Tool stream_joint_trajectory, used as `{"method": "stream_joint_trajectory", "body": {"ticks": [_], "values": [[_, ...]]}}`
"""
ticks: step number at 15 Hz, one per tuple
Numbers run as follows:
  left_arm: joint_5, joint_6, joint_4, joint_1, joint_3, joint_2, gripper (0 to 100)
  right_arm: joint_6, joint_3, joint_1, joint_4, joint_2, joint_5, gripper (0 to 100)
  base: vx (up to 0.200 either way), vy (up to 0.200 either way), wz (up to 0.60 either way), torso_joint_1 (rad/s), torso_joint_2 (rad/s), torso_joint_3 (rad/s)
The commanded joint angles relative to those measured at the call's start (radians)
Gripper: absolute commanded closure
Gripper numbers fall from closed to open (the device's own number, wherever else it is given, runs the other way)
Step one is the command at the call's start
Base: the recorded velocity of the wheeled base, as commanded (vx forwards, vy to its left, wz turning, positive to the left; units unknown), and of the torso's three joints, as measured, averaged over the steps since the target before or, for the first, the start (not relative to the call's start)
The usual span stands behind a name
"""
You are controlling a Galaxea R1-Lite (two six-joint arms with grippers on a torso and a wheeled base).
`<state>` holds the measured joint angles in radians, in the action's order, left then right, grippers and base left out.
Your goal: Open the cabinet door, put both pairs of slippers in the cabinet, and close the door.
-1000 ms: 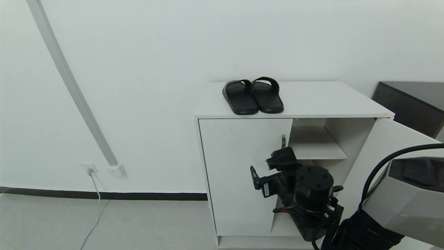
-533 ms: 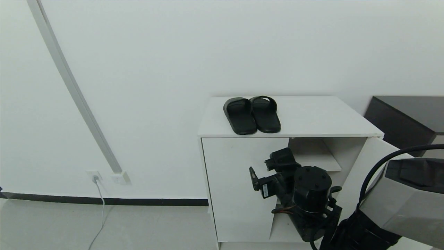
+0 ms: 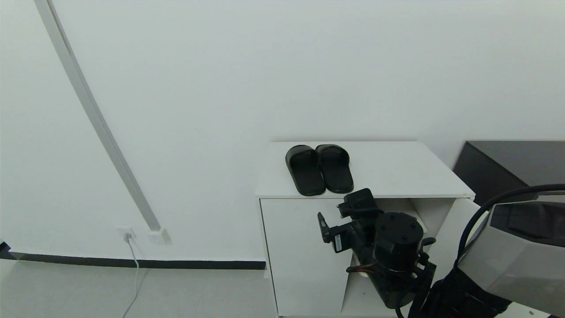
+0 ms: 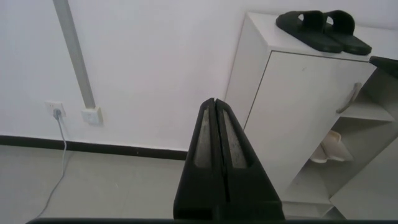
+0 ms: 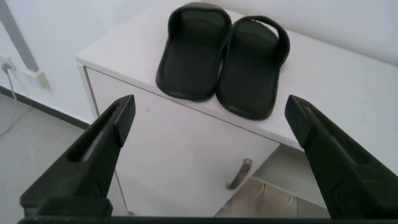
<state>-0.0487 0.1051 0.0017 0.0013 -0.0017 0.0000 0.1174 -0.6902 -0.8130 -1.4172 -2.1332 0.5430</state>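
A pair of black slippers (image 3: 320, 169) lies side by side on top of the white cabinet (image 3: 388, 172). The cabinet's left door (image 3: 300, 251) is shut and its right door (image 3: 452, 234) stands open. My right gripper (image 3: 340, 215) is open in front of the cabinet, just below its top front edge. In the right wrist view the black slippers (image 5: 221, 59) lie beyond the wide-apart fingers (image 5: 93, 155), with the door handle (image 5: 239, 174) and a beige pair (image 5: 267, 196) inside. My left gripper (image 4: 215, 106) is shut and empty, off to the cabinet's (image 4: 298, 112) left.
A dark piece of furniture (image 3: 507, 168) stands right of the cabinet. A slanted grey conduit (image 3: 97, 119) runs down the wall to a socket with a plugged cable (image 3: 128, 234). Open floor (image 3: 88, 291) lies left of the cabinet.
The whole head view has shifted, so the cabinet sits lower in the picture. The right gripper, seen by the door handle before, now shows near the cabinet's top edge in that view.
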Motion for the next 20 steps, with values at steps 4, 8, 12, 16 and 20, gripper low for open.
{"method": "stream_joint_trajectory", "body": {"ticks": [4, 8, 12, 16, 20], "values": [[0.0, 0.001, 0.0, 0.0, 0.0, 0.002, 100, 0.001, 0.005, -0.003, 0.0, -0.002, -0.001, 0, 0.0, 0.0, 0.0, 0.195, -0.42, -0.227], [0.0, -0.002, 0.0, 0.0, 0.0, 0.002, 100, 0.016, -0.018, 0.002, 0.001, -0.004, -0.031, 0, 0.0, 0.0, 0.0, 0.151, -0.34, -0.177], [0.0, -0.005, 0.0, 0.0, 0.0, 0.002, 100, -0.032, -0.218, 0.014, 0.324, 0.076, -0.063, 0, 0.0, 0.0, 0.0, 0.008, -0.02, -0.01], [0.0, -0.005, 0.0, 0.0, 0.0, 0.0, 100, -0.268, -0.462, 0.012, 0.81, 0.134, -0.032, 0, 0.0, 0.0, 0.0, 0.0, 0.0, 0.0], [0.001, -0.005, 0.0, 0.0, 0.0, 0.002, 100, -0.286, -0.45, 0.011, 0.819, 0.114, -0.009, 0, 0.15, 0.0, 0.0, -0.003, 0.0, 0.003]]}}
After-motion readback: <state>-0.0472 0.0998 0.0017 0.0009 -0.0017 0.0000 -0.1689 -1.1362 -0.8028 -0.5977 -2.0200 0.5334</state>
